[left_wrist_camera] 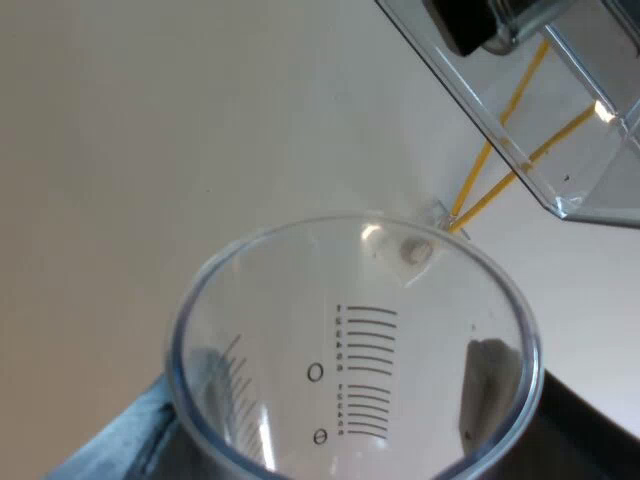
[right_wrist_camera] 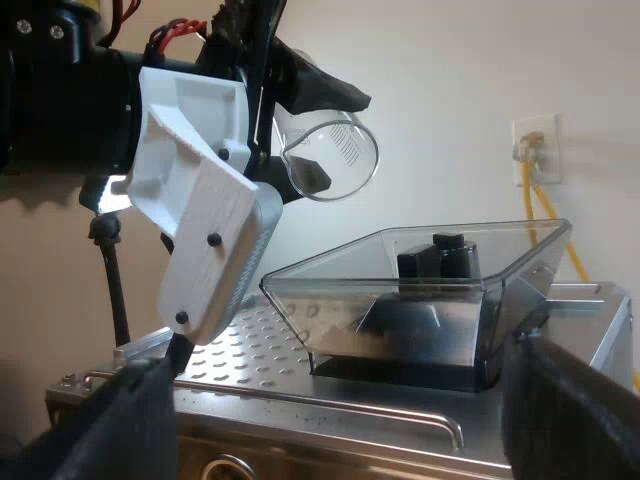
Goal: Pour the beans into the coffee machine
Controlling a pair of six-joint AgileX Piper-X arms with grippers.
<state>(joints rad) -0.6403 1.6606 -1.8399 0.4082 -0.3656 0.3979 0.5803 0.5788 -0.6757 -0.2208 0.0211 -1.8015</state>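
**Glass tipped by the hopper and apparently empty, so the pour is probably done.**

Your left gripper (left_wrist_camera: pixel 355 385) is clamped on the measuring glass (right_wrist_camera: pixel 335 150), tilted with its mouth toward the bean hopper (right_wrist_camera: pixel 430 290) atop the espresso machine (right_wrist_camera: pixel 300 390). No beans show in the glass, and the hopper's dark base hides whether any landed. Your right gripper (right_wrist_camera: pixel 340 365) is spread wide, holding nothing. Setting the glass down likely remains.

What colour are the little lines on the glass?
Black lines on the clear glass, clearest in the left wrist view.
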